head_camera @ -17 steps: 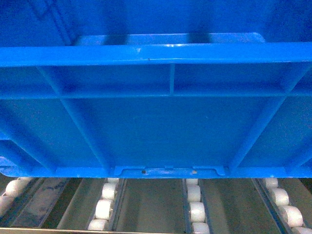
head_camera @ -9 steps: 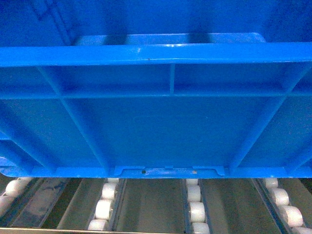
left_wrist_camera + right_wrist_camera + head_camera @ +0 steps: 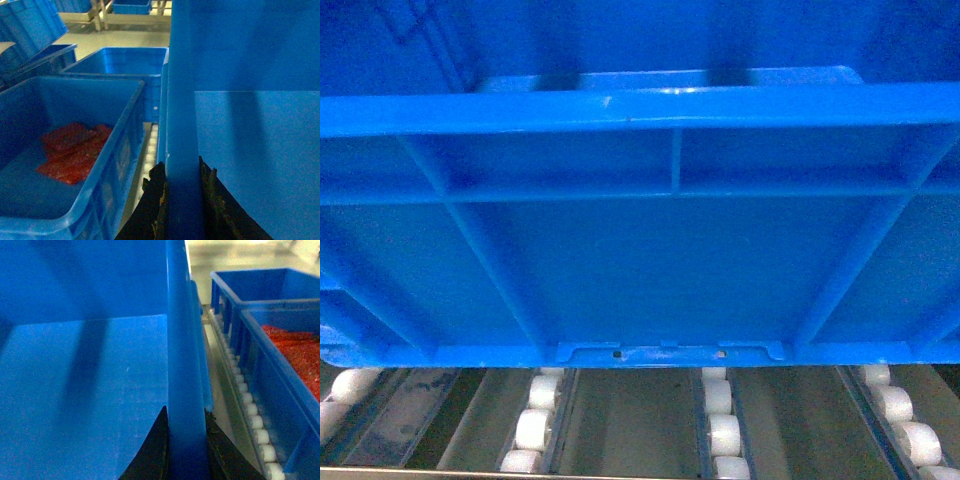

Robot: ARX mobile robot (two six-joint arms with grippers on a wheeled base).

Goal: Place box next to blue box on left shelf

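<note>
Box (image 3: 650, 270) fills the head view, a glossy bright-blue moulded plastic crate with thick flat rim, ribbed outer wall with diagonal and vertical ribs, and a small tab with two tiny holes at 6 o'clock on its bottom edge. Below it, at 6 o'clock, the left shelf (image 3: 640, 420) shows grey metal rails carrying rows of small white cylindrical rollers; whether the box bottom touches the rollers can't be told. Head view shows no arms. Left wrist view shows the left end effector (image 3: 182, 200), dark fingers clamped on either side of the box's side-wall rim, smooth box floor at 3 o'clock. At 9 o'clock a neighbouring blue crate (image 3: 75, 165) holds flat red pieces (image 3: 70, 152), with another open blue crate behind it at 11 o'clock. Right wrist view shows the right end effector (image 3: 186, 450) likewise pinched on the opposite rim, a roller strip at 4 o'clock, and a crate with red granular contents (image 3: 295, 355) at 3 o'clock.
</note>
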